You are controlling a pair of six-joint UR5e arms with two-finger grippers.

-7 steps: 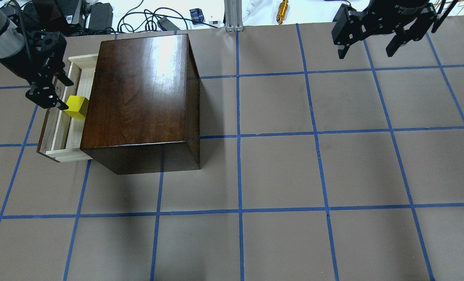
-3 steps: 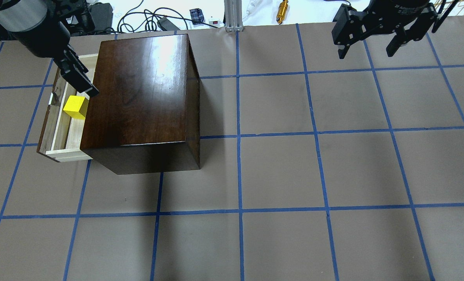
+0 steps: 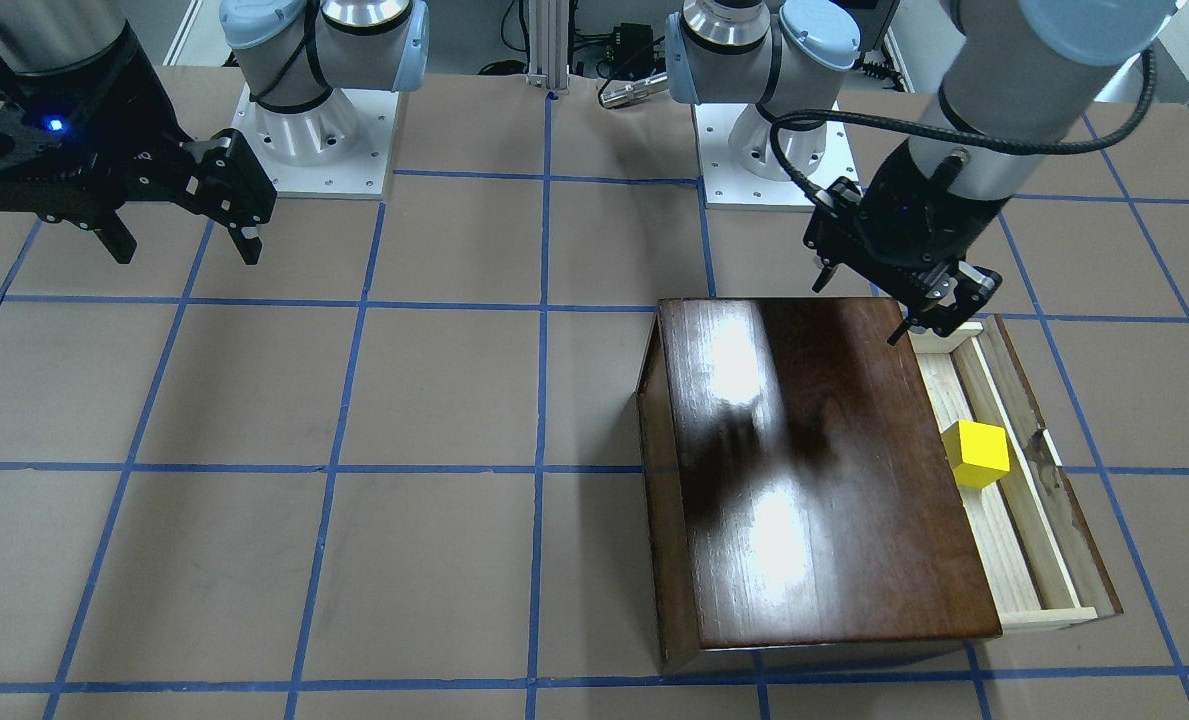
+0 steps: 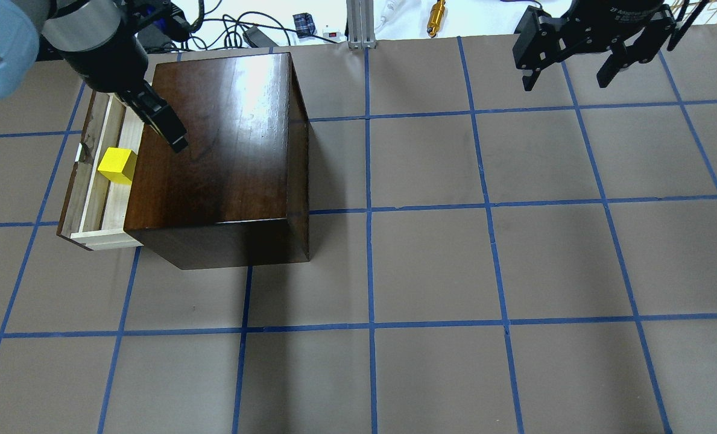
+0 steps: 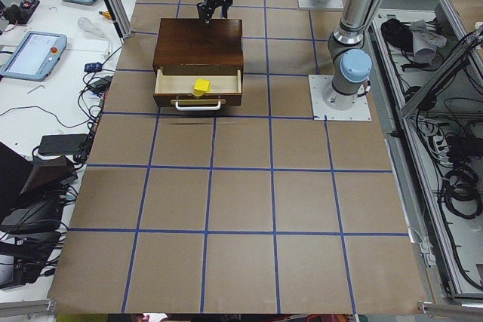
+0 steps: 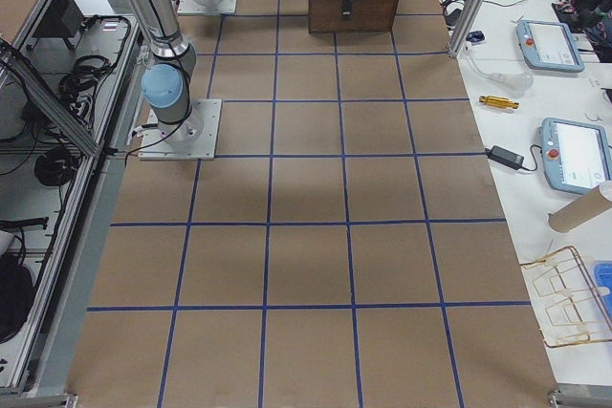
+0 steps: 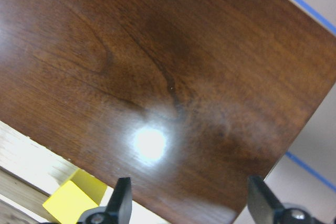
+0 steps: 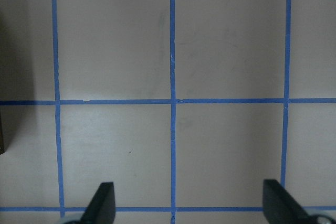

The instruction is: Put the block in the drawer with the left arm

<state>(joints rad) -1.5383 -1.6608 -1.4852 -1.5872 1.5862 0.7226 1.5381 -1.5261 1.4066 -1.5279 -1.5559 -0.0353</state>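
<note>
Left gripper point(image 7: 191, 205) hangs open above the box point(image 7: 173, 77). Block point(image 7: 68, 205) sits in the drawer point(image 7: 21, 156), lower left; placing looks done, I'd retreat upward

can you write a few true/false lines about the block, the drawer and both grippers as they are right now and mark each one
1. The block lies inside the drawer. True.
2. The left gripper is shut on the block. False: it is open and empty, above the top of the wooden box, apart from the block.
3. The drawer is pushed fully into the wooden box. False: it stands pulled out, with the block in plain sight.
4. The right gripper is open and holds nothing, well away from the wooden box. True.
</note>
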